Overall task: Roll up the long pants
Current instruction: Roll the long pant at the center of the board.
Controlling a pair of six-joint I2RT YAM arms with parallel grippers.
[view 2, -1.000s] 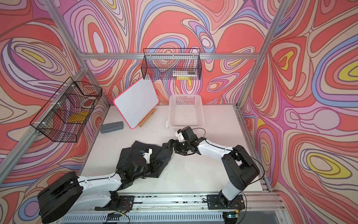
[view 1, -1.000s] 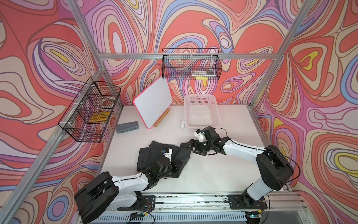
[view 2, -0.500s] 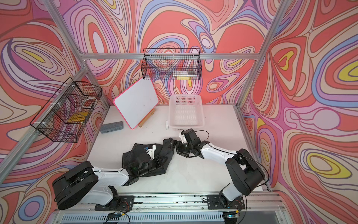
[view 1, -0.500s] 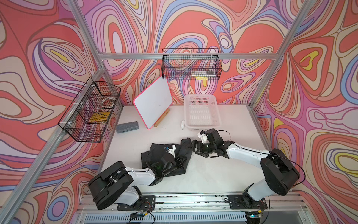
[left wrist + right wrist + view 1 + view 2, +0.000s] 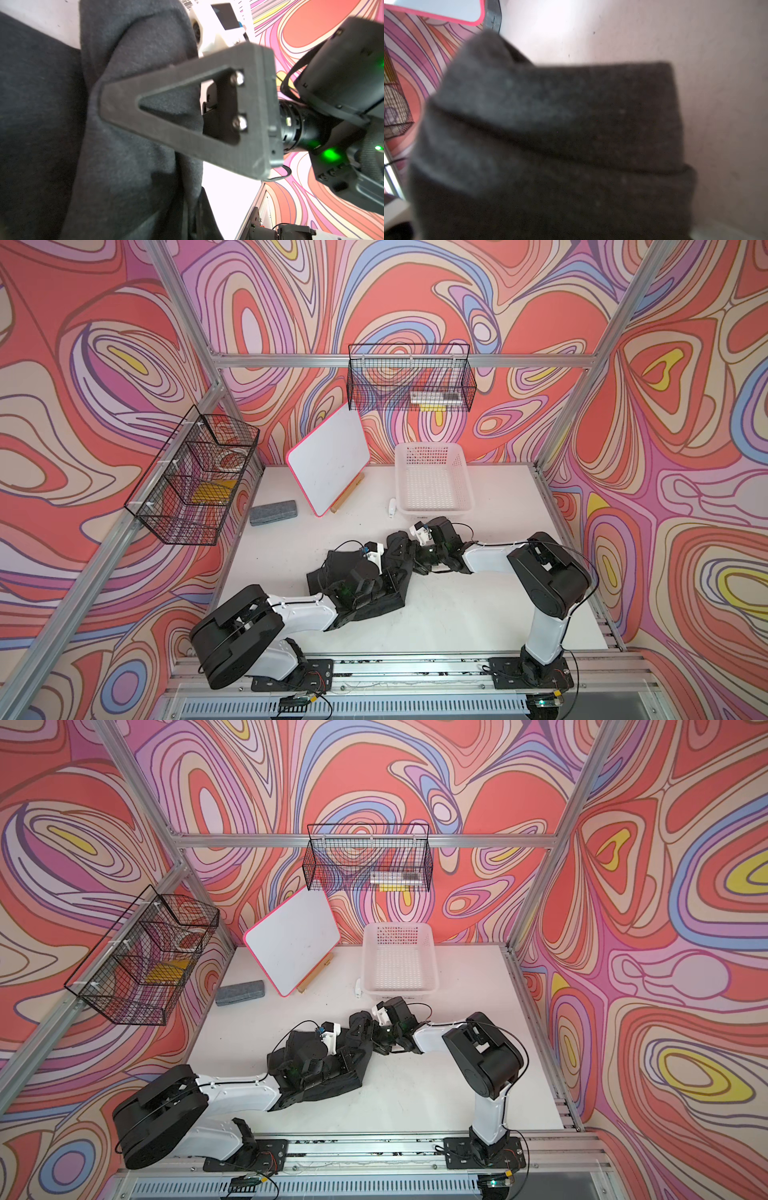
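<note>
While the long pants (image 5: 386,597) — bunched at centre frame — are pinched by the closed left gripper (image 5: 98,102), the right gripper (image 5: 411,560) is open; they could be unrolled by uneven pulling.

White table (image 5: 478,614) seen from above. Dark pants (image 5: 392,599) lie bunched near its middle. Toward the back stand a grey eraser (image 5: 273,512), a pink-edged whiteboard (image 5: 328,464) on a wooden stand (image 5: 348,495), and a white basket (image 5: 432,512) with a small white piece (image 5: 392,507) just beside it.
</note>
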